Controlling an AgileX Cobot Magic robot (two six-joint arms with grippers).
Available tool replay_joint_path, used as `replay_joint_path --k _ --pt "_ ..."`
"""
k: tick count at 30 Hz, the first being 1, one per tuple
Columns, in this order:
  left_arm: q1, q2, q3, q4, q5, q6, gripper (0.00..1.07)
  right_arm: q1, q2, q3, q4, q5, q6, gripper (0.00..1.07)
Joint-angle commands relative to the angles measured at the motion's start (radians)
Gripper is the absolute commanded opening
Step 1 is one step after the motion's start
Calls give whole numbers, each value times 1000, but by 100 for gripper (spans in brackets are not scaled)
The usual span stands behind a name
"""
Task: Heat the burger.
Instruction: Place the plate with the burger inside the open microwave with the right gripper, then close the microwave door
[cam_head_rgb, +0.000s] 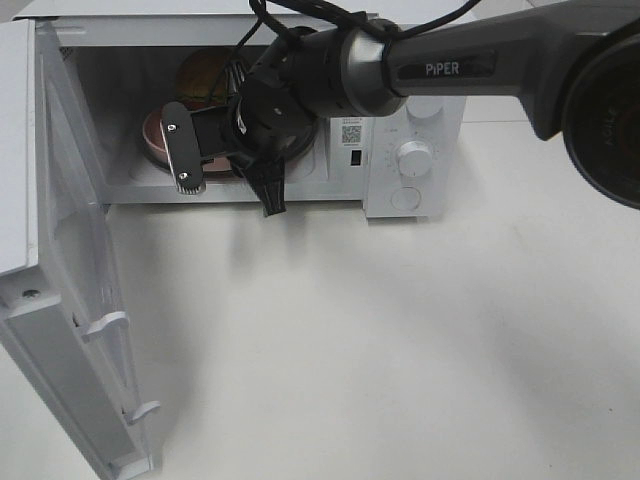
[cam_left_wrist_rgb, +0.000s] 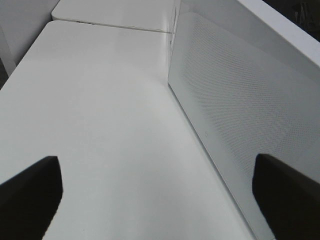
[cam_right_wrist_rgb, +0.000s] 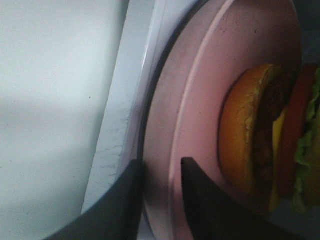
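The burger (cam_right_wrist_rgb: 250, 130), with golden bun, red tomato, yellow cheese and lettuce, lies on a pink round plate (cam_right_wrist_rgb: 200, 100) inside the open microwave (cam_head_rgb: 412, 160). In the exterior high view the bun (cam_head_rgb: 205, 72) and plate (cam_head_rgb: 155, 135) show behind my right arm (cam_head_rgb: 300, 85), which reaches into the oven cavity. My right gripper (cam_right_wrist_rgb: 160, 172) straddles the plate's near rim, its dark fingers (cam_right_wrist_rgb: 200, 200) a little apart on either side of it. My left gripper (cam_left_wrist_rgb: 160, 200) is wide open over bare table, holding nothing.
The microwave door (cam_head_rgb: 70, 300) hangs fully open to the left; its perforated panel (cam_left_wrist_rgb: 240, 115) fills one side of the left wrist view. White table (cam_head_rgb: 380, 350) spreads in front of the oven. Dials (cam_head_rgb: 415, 157) sit on the oven's right panel.
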Motion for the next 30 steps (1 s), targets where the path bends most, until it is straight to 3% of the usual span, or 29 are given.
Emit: replay_joint_path --k 1,6,20,22,25,27,30 --pt "-2 -19 4 -2 -8 1 98 -3 -11 -10 6 -6 13 43" --pt "-2 -19 4 -2 -8 1 98 -2 -11 -9 62 -5 29 51" --pt "-2 -19 4 -2 -8 1 98 0 -47 37 62 -50 81 53" --pt "-2 -19 4 -2 -8 1 98 0 -81 104 58 -109 81 60" --pt "-2 -19 4 -2 -8 1 98 0 -94 122 51 -128 81 63" --pt "-2 -19 4 -2 -8 1 98 0 -135 183 34 -186 82 77" --pt "-2 -19 4 -2 -8 1 98 0 -146 199 34 -195 82 79"
